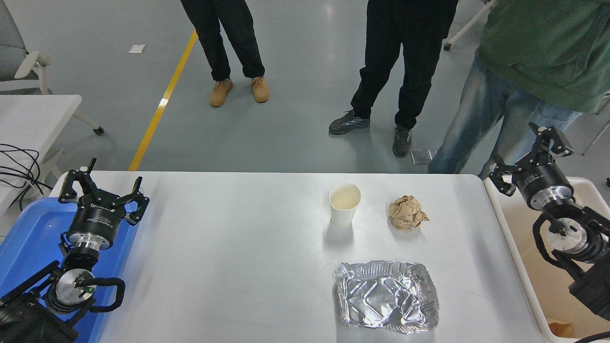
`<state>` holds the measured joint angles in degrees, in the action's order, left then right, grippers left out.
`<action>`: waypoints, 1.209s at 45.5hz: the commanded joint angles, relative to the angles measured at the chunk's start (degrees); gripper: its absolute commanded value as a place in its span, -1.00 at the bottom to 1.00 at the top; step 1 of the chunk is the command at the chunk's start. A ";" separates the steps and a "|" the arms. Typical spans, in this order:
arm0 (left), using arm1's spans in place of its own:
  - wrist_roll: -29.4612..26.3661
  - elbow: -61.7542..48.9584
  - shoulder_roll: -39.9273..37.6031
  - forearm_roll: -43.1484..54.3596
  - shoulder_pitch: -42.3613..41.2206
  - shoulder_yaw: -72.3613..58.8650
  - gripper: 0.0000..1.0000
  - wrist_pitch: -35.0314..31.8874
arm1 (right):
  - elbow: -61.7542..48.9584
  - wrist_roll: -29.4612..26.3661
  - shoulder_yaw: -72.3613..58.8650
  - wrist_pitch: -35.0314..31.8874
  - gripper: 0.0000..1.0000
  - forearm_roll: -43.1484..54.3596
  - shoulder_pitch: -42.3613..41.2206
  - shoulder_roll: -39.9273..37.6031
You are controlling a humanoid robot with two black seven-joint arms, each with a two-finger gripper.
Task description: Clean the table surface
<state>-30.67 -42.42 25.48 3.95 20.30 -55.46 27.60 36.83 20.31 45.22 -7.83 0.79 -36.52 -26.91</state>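
The table surface [228,247] is a wide white-grey top with rounded corners. On it stand a white paper cup [344,204], upright, a crumpled brown paper ball [406,213] to its right, and a crushed foil tray [387,295] nearer me. My right gripper [530,153] is open and empty, held above the beige bin [505,224] off the table's right edge. My left gripper [101,187] is open and empty, parked over the blue tray [28,238] at the lower left.
Three people stand at the far side, one in a green top [543,43] close to the right gripper. A small white side table [33,114] and black cables [19,166] are at the left.
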 commanded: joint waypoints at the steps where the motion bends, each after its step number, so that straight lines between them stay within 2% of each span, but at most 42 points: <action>1: 0.00 0.06 0.00 -0.17 0.00 0.26 0.98 0.00 | 0.08 0.00 0.05 0.01 1.00 0.00 -0.22 -0.25; 40: 0.00 0.06 0.00 -0.09 0.18 0.35 0.98 0.00 | 0.35 0.00 0.13 -0.43 1.00 0.00 0.83 -0.25; 47: 0.00 0.06 0.00 -0.09 0.18 0.35 0.98 0.00 | 6.49 0.35 -0.83 -0.69 1.00 0.87 2.68 -2.27; 55: 0.00 -0.03 0.00 -0.09 0.18 0.35 0.98 0.00 | 5.71 0.17 -0.57 0.18 1.00 2.37 2.06 -2.80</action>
<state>-30.67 -42.40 25.49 3.87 20.48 -55.11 27.60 40.81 20.47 44.72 -8.14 1.95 -34.89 -28.69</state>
